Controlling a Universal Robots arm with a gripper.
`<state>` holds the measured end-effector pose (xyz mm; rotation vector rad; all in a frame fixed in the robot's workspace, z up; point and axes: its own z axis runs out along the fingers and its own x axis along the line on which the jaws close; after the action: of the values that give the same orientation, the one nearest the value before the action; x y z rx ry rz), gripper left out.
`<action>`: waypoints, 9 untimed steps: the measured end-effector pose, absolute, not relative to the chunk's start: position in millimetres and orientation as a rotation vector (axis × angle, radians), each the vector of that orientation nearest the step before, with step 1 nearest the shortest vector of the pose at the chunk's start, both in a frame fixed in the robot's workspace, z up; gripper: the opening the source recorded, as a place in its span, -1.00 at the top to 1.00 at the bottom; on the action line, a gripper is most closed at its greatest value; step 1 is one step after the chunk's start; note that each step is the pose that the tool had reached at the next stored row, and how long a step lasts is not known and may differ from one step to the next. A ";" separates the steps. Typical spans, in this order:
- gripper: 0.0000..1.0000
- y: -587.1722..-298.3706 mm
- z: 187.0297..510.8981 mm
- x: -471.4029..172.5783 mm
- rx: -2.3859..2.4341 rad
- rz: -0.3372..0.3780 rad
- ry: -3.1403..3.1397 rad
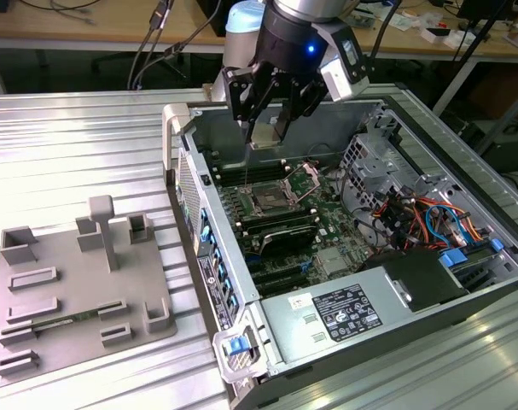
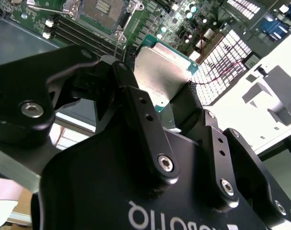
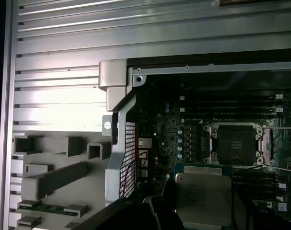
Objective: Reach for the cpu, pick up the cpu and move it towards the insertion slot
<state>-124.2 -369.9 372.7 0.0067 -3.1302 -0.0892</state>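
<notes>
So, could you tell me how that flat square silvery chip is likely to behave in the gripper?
The flat square silvery chip looks rigid, unlikely to flex. Its smooth metal top may slip, since the gripper grips only its edges. Being thin, it is probably light.

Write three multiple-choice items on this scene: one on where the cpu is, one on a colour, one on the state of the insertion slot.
1. Where is the cpu?
A. On the grey tray
B. Held in the pincer above the open computer case
C. Seated in the insertion slot

2. What colour is the tray beside the case?
A. Grey
B. Red
C. Blue

3. What state is the insertion slot in?
A. Filled with a chip
B. Covered by a heatsink
C. Open and empty

Answers:
1 B, the wrist views show the silvery chip between the black fingers, over the motherboard.
2 A, it is plain grey in the exterior view.
3 C, the first wrist view shows its dark bare socket inside the metal frame.
</notes>
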 end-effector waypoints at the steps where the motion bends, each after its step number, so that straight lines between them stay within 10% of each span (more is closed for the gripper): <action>1: -0.09 -369.1 372.3 -123.8 0.007 -0.089 -3.130; 9: -0.09 -362.0 365.1 -109.7 -0.009 -0.089 -3.130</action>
<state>-109.7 -362.0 365.1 -0.0090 -3.1303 -0.0894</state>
